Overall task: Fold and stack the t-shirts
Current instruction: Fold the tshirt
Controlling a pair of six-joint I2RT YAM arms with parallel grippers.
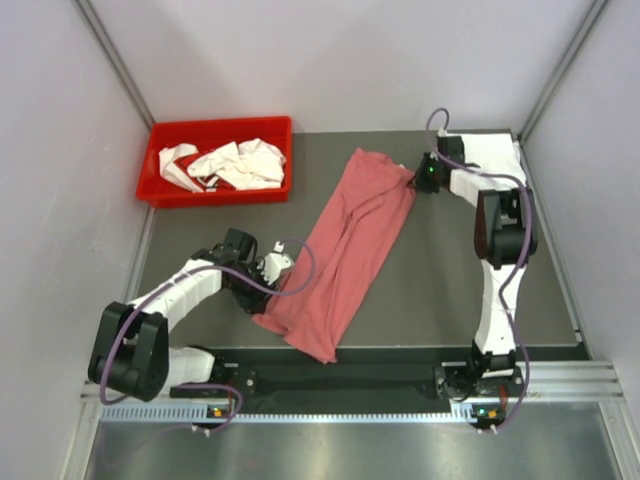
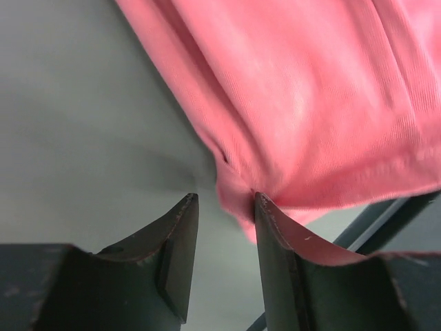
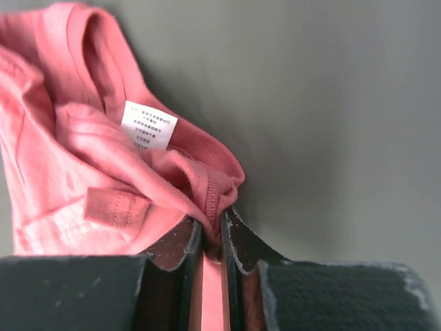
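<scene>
The pink t-shirt (image 1: 345, 255) lies diagonally across the desk (image 1: 440, 290), its far end pinched tight in the right fingers (image 3: 238, 248), its near hem just touching the half-open, empty left fingers (image 2: 275, 248).

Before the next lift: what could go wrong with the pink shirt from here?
1. The right tool pinches only a small bunch of the pink shirt by its collar; a pull might slip it free.
2. The left tool stands open with the hem at one finger, not clearly between both; closing may miss, so only one end lifts.
</scene>
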